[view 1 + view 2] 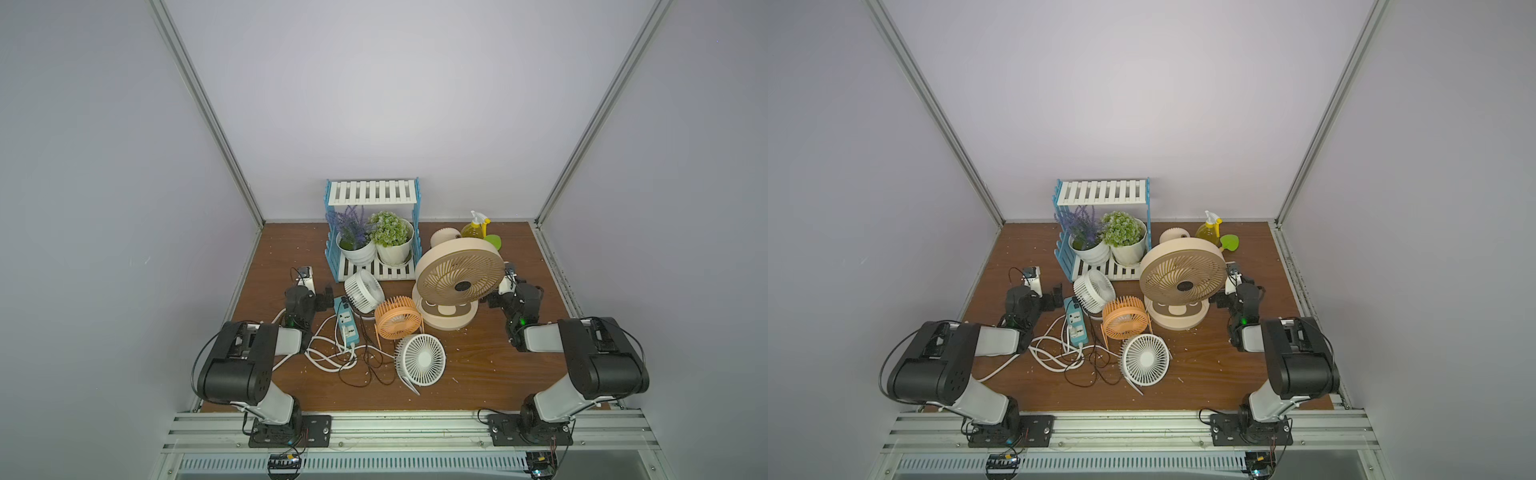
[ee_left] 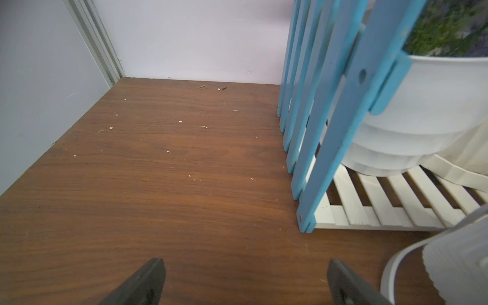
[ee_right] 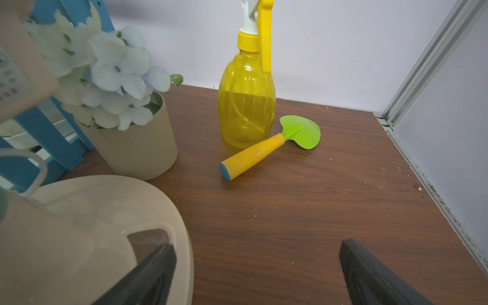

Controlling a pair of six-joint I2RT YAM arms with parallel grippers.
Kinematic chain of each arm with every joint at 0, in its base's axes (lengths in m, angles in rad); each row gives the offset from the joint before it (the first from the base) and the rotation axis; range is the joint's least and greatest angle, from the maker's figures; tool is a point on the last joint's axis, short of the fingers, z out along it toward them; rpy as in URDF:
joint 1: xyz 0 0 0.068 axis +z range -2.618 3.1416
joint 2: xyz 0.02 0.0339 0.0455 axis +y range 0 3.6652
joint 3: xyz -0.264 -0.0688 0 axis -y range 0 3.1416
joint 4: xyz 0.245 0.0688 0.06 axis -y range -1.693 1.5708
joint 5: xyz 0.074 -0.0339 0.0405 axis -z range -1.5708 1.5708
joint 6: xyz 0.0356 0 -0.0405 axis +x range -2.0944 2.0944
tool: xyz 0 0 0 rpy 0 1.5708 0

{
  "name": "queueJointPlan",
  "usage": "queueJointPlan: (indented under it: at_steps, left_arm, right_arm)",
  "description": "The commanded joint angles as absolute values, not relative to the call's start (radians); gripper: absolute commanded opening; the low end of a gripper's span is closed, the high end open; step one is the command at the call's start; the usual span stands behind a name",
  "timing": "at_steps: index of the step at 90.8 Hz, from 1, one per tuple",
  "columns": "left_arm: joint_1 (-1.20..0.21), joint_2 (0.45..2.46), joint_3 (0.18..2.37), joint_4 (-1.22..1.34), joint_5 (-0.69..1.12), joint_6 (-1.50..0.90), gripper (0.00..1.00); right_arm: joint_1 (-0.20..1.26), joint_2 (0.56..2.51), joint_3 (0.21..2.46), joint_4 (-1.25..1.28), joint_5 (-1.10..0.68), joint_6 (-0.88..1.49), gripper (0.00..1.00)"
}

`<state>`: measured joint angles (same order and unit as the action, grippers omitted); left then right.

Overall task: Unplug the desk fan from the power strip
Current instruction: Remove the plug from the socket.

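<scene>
Left arm (image 1: 237,365) elbow nearest cam; L gripper (image 1: 327,298) jaws wide apart, empty, just beside far end of power strip (image 1: 346,322). Strip lies to its right, long axis near-far. R gripper (image 3: 257,250) also spread, empty, by beige fan (image 1: 457,272), well apart from strip.

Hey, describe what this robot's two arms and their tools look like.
The left arm and right arm have bulky black joint housings, pale grey links, thin black cables looping outside and a green light near each wrist. The left tool and right tool have dark, tapered fingers.
</scene>
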<state>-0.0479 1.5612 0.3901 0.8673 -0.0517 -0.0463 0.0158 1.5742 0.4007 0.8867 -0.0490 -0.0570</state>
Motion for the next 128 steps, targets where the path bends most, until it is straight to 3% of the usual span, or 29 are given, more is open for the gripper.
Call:
queueJointPlan:
  at_steps: [1, 44, 57, 66, 74, 82, 97, 104, 128]
  left_arm:
    - [-0.042, 1.546, 0.378, 0.859, -0.048, -0.040, 0.99]
    - [-0.040, 1.542, 0.377, 0.867, -0.063, -0.045, 0.99]
    - [-0.032, 1.416, 0.465, 0.609, -0.195, -0.099, 0.99]
    - [-0.031, 1.296, 0.459, 0.578, -0.226, -0.139, 0.99]
    - [-0.030, 1.170, 0.442, 0.567, -0.276, -0.236, 0.99]
    - [-0.031, 1.080, 0.461, 0.464, -0.268, -0.344, 0.99]
    - [-0.031, 1.121, 0.743, -0.128, -0.185, -0.489, 0.99]
    - [-0.032, 1.153, 0.821, -0.252, -0.144, -0.502, 0.99]
    - [-0.031, 1.084, 0.875, -0.412, 0.068, -0.562, 0.99]
  right_arm:
    - [0.024, 1.550, 0.392, 0.893, -0.053, -0.059, 1.00]
    - [0.013, 1.514, 0.380, 0.901, -0.068, -0.041, 1.00]
    - [0.009, 1.277, 0.404, 0.684, -0.016, -0.021, 0.99]
    - [0.009, 1.068, 0.382, 0.615, 0.035, 0.025, 1.00]
    - [0.009, 0.877, 0.395, 0.454, 0.201, 0.172, 0.99]
    - [0.009, 0.701, 0.449, 0.142, 0.368, 0.377, 1.00]
    - [0.008, 0.435, 0.434, -0.033, 0.264, 0.426, 1.00]
    - [0.006, 0.366, 0.450, -0.098, 0.248, 0.451, 0.99]
    - [0.008, 0.518, 0.820, -0.362, -0.011, 0.414, 1.00]
